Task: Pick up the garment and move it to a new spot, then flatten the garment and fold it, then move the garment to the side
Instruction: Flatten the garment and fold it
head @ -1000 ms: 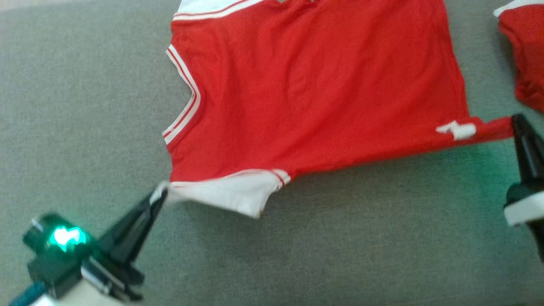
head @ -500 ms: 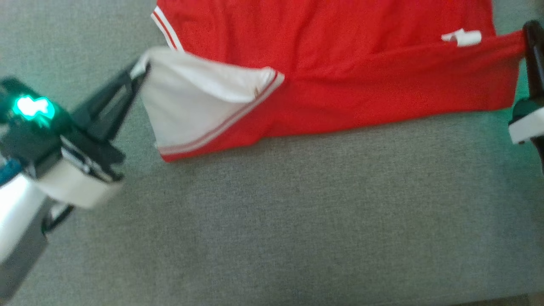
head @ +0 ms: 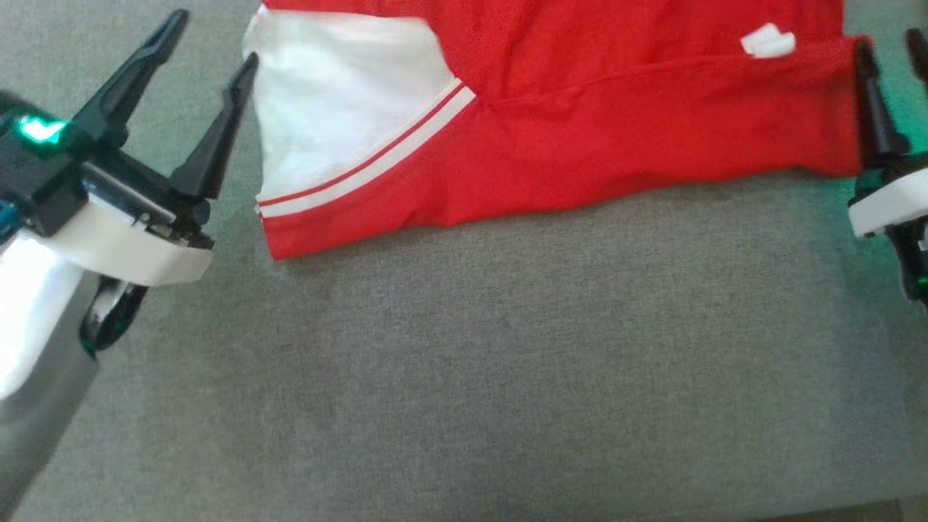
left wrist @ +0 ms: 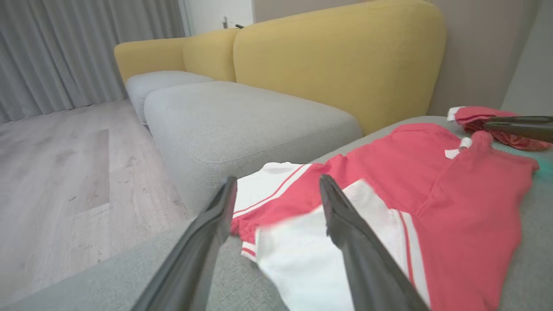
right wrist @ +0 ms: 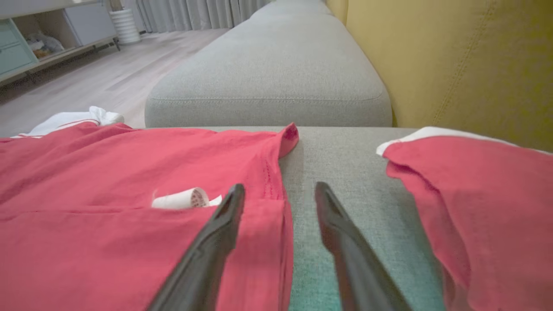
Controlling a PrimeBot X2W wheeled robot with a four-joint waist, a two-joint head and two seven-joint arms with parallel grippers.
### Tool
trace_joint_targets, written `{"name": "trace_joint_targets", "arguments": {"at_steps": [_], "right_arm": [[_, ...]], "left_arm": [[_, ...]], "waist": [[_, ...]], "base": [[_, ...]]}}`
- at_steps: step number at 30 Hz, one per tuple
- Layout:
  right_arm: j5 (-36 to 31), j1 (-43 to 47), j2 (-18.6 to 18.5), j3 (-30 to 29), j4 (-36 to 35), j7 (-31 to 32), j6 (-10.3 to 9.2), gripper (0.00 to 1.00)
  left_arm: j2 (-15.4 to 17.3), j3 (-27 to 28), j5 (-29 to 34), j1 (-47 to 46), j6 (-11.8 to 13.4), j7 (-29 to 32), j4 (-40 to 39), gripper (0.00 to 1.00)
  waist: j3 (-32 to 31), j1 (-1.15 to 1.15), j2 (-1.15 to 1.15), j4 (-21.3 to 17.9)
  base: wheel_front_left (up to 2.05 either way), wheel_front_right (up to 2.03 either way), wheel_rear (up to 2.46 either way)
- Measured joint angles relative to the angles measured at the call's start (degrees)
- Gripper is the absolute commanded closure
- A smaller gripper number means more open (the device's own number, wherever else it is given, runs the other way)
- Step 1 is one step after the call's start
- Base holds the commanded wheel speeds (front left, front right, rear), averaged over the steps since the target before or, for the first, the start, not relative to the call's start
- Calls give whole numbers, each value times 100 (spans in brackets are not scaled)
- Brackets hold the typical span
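Grey cushion [head: 464,362]: left claw [head: 214,36], right claw [head: 888,42] now spread, garment [head: 616,145] released, folded.

Bare grey cushion [head: 507,362] in front, yellow backrest [left wrist: 337,56] beyond garment [head: 616,138]

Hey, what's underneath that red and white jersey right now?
The jersey lies on the grey sofa cushion. Its near edge is folded over onto itself, hiding the layer beneath; whatever else might lie under the fabric cannot be seen.
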Motion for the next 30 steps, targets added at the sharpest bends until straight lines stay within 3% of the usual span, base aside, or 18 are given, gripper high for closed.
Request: {"name": "trace_joint_targets", "arguments": {"at_steps": [7, 13, 18, 30], "right_arm": [[0, 33, 120, 13, 40, -380, 0, 0], [75, 389, 288, -73, 44, -430, 0, 0], [141, 616, 413, -36, 53, -431, 0, 0], [141, 617, 476, -104, -35, -446, 0, 0]], "left_arm": [[-764, 944, -241, 1316, 656, -27, -331, 0], [-1301, 980, -447, 2649, 702, -25, -232, 0], [-1413, 912, -580, 2750, 939, 187, 275, 0], [-1497, 836, -593, 2262, 821, 308, 608, 0]], "waist": [[-236, 0, 0, -7], [-483, -1, 0, 9], [-570, -1, 0, -37], [-418, 0, 0, -124]], "base": [[0, 0, 0], [0, 0, 0], [0, 0, 0], [0, 0, 0]]}}
